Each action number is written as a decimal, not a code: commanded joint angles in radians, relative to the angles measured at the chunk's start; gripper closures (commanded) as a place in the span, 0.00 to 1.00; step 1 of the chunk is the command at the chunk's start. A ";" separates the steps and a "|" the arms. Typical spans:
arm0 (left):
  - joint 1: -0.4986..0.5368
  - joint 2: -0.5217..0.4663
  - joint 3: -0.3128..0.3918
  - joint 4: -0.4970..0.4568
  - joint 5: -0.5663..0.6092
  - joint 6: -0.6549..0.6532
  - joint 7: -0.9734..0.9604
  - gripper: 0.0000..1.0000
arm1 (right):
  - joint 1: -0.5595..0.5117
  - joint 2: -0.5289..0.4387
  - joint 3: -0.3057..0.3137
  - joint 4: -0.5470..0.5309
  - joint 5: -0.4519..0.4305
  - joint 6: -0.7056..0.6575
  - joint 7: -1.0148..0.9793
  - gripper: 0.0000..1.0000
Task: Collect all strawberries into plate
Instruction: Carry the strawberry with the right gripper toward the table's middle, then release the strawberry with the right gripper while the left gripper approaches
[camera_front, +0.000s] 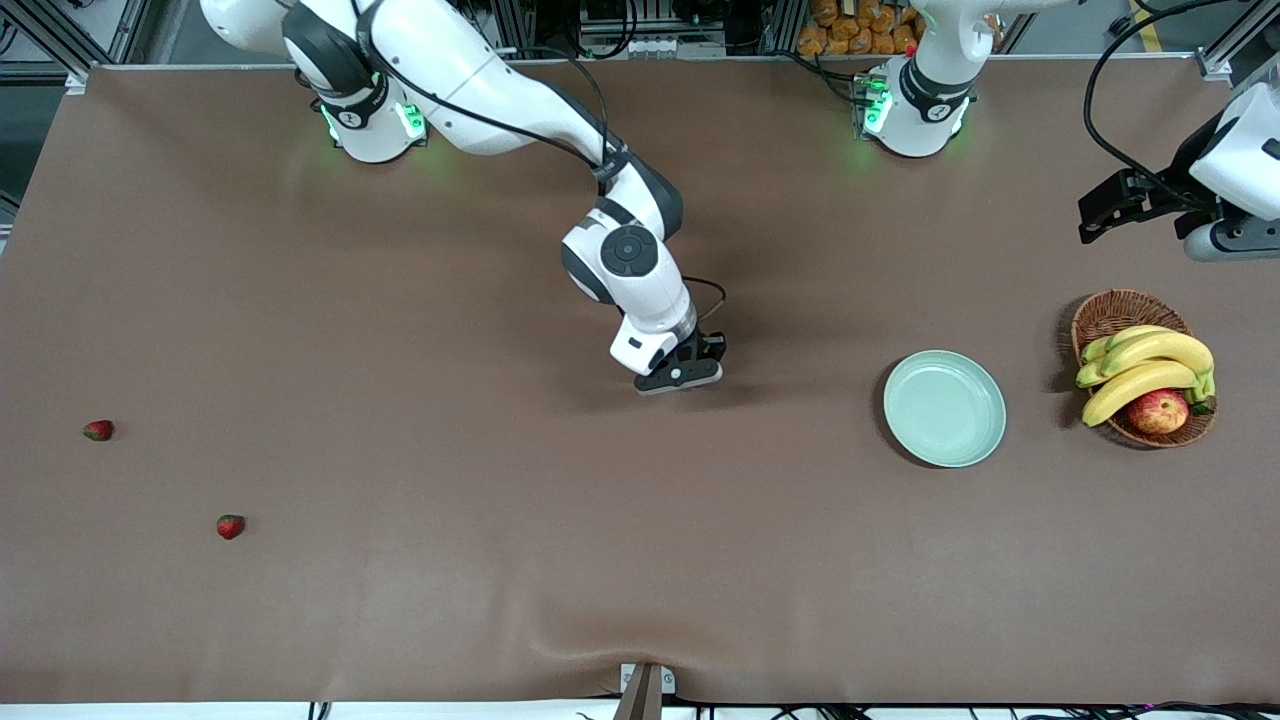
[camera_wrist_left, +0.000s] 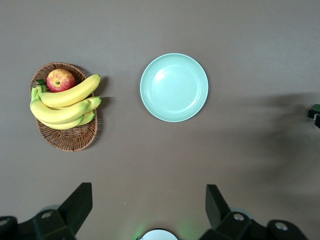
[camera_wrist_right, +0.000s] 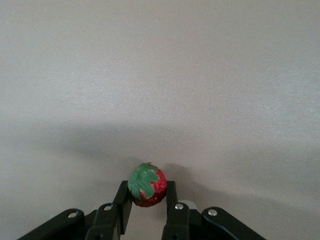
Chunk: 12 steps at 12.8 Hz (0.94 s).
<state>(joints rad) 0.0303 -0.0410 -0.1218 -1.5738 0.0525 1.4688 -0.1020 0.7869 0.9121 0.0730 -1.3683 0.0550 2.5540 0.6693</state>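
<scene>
Progress is judged as early: none of the three strawberries is delivered. Table (camera_front: 500, 250) is seen spread wide, brown. Plate (camera_front: 944, 408), right of centre in the front view, is found bare. Right gripper (camera_front: 680, 375), at mid-frame over bare table, is clamped on one strawberry (camera_wrist_right: 146, 184), leafy cap showing. Left gripper (camera_wrist_left: 145, 210), at the frame's right edge, waits high with fingers apart. Two strawberries (camera_front: 98, 430) (camera_front: 230, 526) are left lying at lower left, well apart from the plate. No brand, label or writing is legible.
</scene>
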 joint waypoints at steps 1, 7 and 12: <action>0.000 0.007 -0.002 0.018 -0.006 0.002 -0.015 0.00 | 0.035 0.057 -0.024 0.074 -0.010 0.000 0.056 0.93; -0.001 0.007 -0.004 0.020 -0.013 0.005 -0.015 0.00 | 0.023 0.012 -0.036 0.066 -0.009 -0.011 0.050 0.00; -0.003 0.104 -0.097 0.012 -0.019 0.103 -0.082 0.00 | -0.075 -0.131 -0.036 0.046 -0.007 -0.245 0.017 0.00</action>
<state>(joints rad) 0.0278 0.0155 -0.1677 -1.5747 0.0455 1.5460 -0.1225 0.7646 0.8641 0.0249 -1.2955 0.0538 2.4115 0.6989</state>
